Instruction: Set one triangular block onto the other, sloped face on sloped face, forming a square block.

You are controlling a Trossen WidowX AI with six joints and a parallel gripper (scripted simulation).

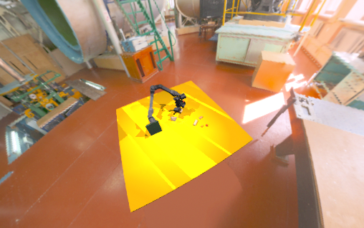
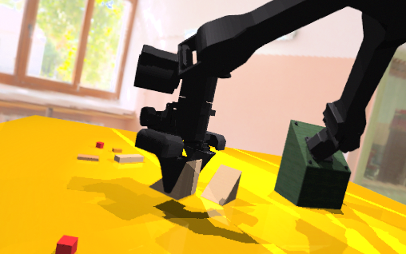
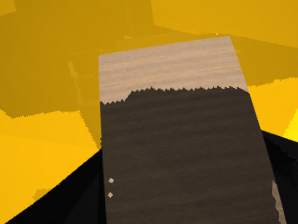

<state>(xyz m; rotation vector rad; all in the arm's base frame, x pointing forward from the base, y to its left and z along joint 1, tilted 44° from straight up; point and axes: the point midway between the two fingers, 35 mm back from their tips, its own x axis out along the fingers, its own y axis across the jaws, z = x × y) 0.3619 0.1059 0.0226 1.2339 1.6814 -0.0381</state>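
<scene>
Two jaws of the gripper [image 1: 177, 111] [image 2: 185, 180] [image 3: 184, 170]: held partway apart, clamped on one triangular block.
Held triangular block [image 2: 190, 181] [image 3: 175, 145]: gripped between the black fingers [image 2: 170, 176], one at each side; whether its underside is touching the table cannot be told.
Other triangular block [image 1: 173, 118] [image 2: 222, 181]: set on the yellow table [image 1: 172, 154] [image 2: 36, 192] [image 3: 30, 167], just beside the held one on the side toward the green base [image 1: 155, 132] [image 2: 288, 176]; its sloped face is left uncovered.
Square block: not yet formed; the two pieces are seen side by side, with a narrow gap shown between them.
Exterior view only: a red cube [image 2: 67, 244] is clearly shown in the foreground, and the wedge outline of both blocks can be made out.
Wrist view only: one broad face of the held block is seen close up, its far end lit pale and the rest darkened by shadow.
Top view: the arm [image 1: 152, 98] [image 2: 248, 37] is shown whole, from base to gripper, but the held block is too small to be made out.
</scene>
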